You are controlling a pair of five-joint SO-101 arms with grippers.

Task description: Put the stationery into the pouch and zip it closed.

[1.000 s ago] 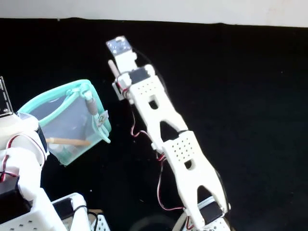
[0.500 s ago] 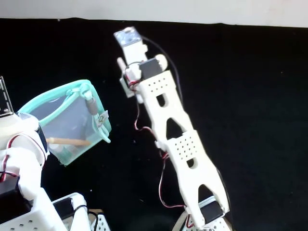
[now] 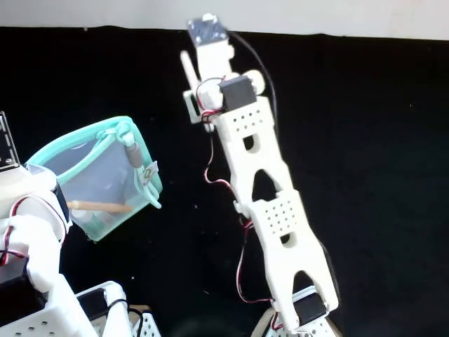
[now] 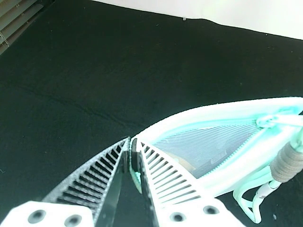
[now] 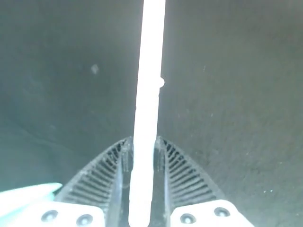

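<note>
Our right hand (image 5: 142,144) pinches a pen (image 5: 149,56); our left hand (image 4: 131,144) clamps the pouch (image 4: 213,110) rim. We should tip the pen's far end into the mouth before releasing.

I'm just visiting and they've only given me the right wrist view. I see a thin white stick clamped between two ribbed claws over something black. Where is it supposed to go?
Observer: That white stick belongs in a mint-green zip pouch with a clear side, whose rim the left gripper is pinching.
Operator: Is the pouch open?
Observer: Yes. In the left wrist view its mouth gapes wide, with the zip undone.
Operator: Is anything in it already?
Observer: A wooden pencil shows through the clear side in the high view.
</note>
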